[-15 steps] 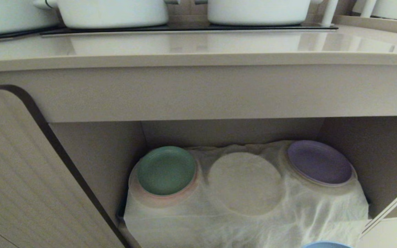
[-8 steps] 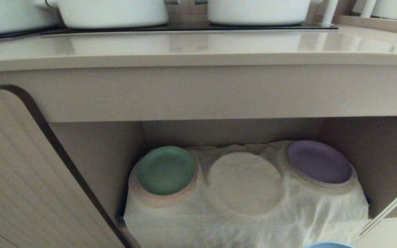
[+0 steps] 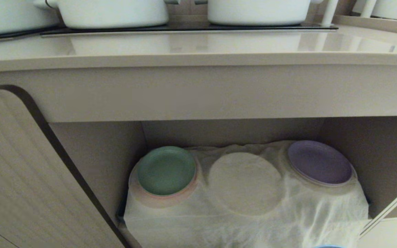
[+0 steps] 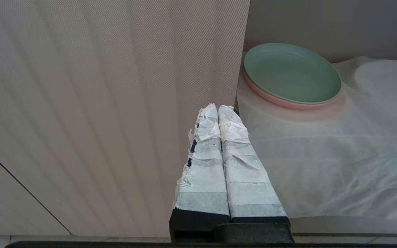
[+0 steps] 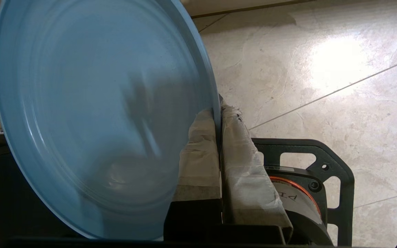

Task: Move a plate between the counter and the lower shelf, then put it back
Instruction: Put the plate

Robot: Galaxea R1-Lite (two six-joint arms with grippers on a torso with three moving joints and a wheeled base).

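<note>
The light-blue plate (image 5: 91, 113) hangs tilted on edge over the floor, its rim pinched between the taped fingers of my right gripper (image 5: 218, 111), which is shut on it. In the head view only a thin sliver of the plate (image 3: 327, 246) shows at the bottom edge, in front of the lower shelf (image 3: 246, 220) and below the counter (image 3: 198, 51). On the shelf's white cloth the middle round raised spot (image 3: 244, 182) is bare. My left gripper (image 4: 218, 108) is shut on nothing, parked beside the open cabinet door.
A green plate (image 3: 166, 170) lies on the shelf's left spot and a purple plate (image 3: 319, 162) on the right one. White pots (image 3: 112, 12) stand at the back of the counter. Open cabinet doors (image 3: 29, 179) flank the recess. Tiled floor (image 5: 322, 69) lies under the plate.
The blue sliver of plate at the bottom edge of the head view has sunk lower and nearly left the picture. The shelf and counter look the same.
</note>
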